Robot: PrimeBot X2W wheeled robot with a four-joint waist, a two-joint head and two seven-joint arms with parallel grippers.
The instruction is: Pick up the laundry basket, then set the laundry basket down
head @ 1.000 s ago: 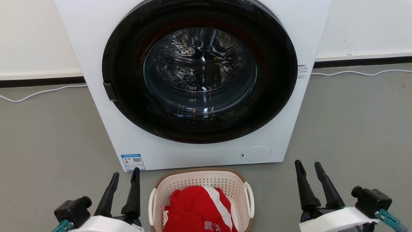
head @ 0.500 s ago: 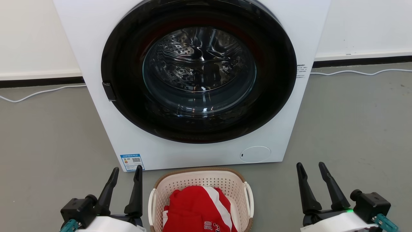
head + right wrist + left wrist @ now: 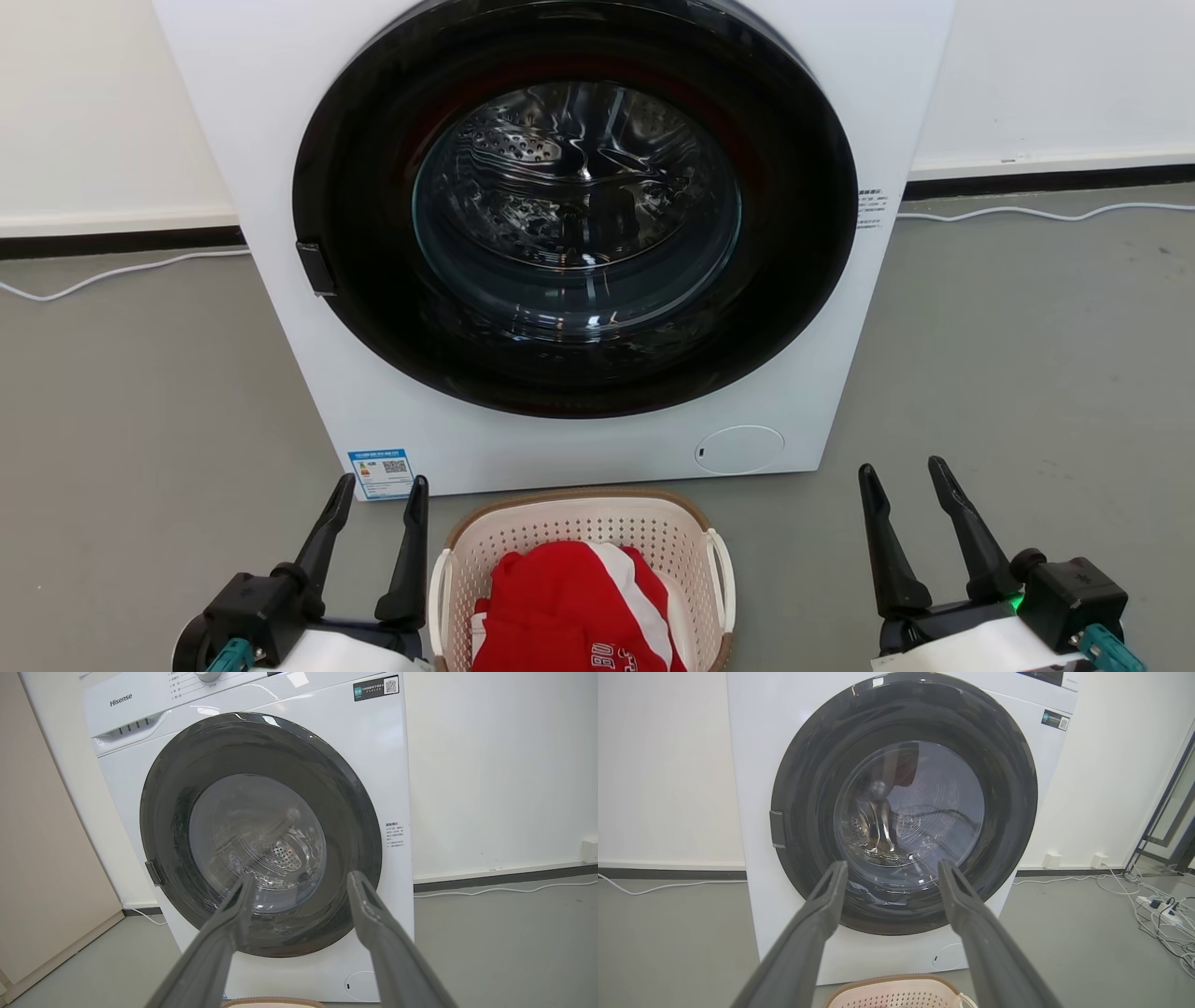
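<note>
The laundry basket [image 3: 560,525], cream perforated plastic with a brown rim and white side handles, stands on the floor in front of the washing machine at the bottom centre of the head view. A red and white garment [image 3: 569,607] lies in it. My left gripper [image 3: 384,481] is open just left of the basket, its inner finger close to the left handle. My right gripper [image 3: 900,467] is open well to the right of the basket, apart from it. In the left wrist view the left gripper [image 3: 893,863] points at the machine door, with the basket [image 3: 892,995] below. The right gripper [image 3: 302,876] does the same above the basket rim [image 3: 273,1004].
A white front-loading washing machine [image 3: 271,140] with its dark round door [image 3: 579,215] shut stands directly behind the basket. White cables [image 3: 121,266] run along the wall base on both sides, and a power strip [image 3: 1153,903] lies far right. Grey floor spreads on both sides.
My left gripper has mainly turned, bringing its inner finger a little closer to the basket's left handle. The right gripper has turned slightly with its outer finger further forward. The basket has not moved.
</note>
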